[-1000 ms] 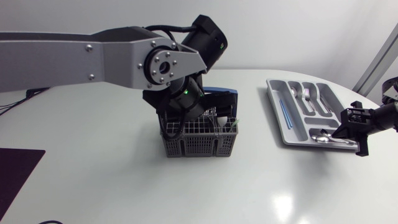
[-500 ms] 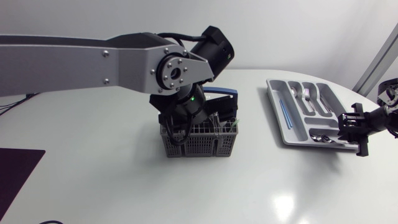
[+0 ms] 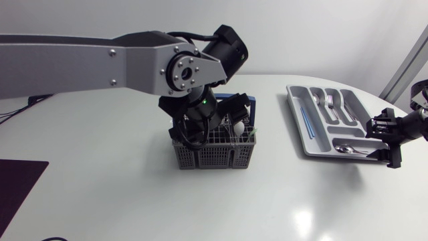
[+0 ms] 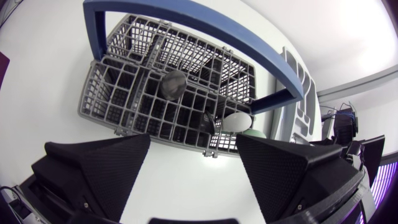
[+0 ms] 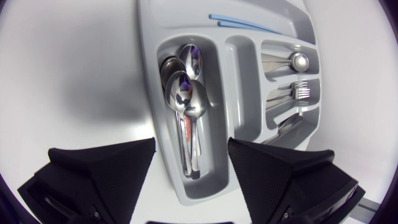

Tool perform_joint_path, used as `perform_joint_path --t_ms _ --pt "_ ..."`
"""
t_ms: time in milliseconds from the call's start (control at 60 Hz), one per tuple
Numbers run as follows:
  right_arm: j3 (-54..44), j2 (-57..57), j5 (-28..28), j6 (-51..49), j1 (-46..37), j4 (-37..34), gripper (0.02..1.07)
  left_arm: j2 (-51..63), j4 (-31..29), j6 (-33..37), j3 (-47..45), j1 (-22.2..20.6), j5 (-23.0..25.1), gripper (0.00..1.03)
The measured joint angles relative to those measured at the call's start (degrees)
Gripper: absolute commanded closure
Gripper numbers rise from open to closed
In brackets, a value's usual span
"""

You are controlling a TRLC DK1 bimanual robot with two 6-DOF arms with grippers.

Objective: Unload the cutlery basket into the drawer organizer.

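From above, my left arm comes in across the table [image 3: 134,201] and holds my left gripper [image 3: 226,124] right over the cutlery basket [image 3: 215,152], which stands near the middle of the table. The drawer organizer [image 3: 299,127] lies well apart to my right. My right gripper [image 3: 380,142] hangs at the organizer's near end, above the compartment with the spoons [image 3: 348,148]. In the left wrist view, my left gripper's fingers stand wide apart with nothing between them, and the basket lies straight below under its blue handle [image 4: 205,31]. In its cells I see a dark round-ended piece [image 4: 175,84], a white rounded piece [image 4: 238,122] and, just beside that, a green piece [image 4: 252,133]. I cannot tell if more is hidden lower in the cells. In the right wrist view, my right gripper is spread open and empty. Between and ahead of its fingers the spoons lie stacked in their compartment, with forks [image 5: 297,92] in a neighbouring one and two blue sticks [image 5: 242,23] in the far slot. I judge the job well begun but not finished: several pieces are sorted, at least three remain in the basket, and no new piece is grasped yet.
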Motion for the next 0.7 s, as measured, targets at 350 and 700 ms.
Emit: perform_joint_path --t_ms 350,700 --pt "-4.0 -8.1 -8.3 9.6 3.7 -1.7 0.06 0.3 -1.4 -5.8 1.6 0.0 1.5 0.21" --pt "-13.8 -19.4 -13.6 20.4 10.8 -0.6 0.06 4.5 -3.8 -7.4 5.2 0.2 4.6 0.4"
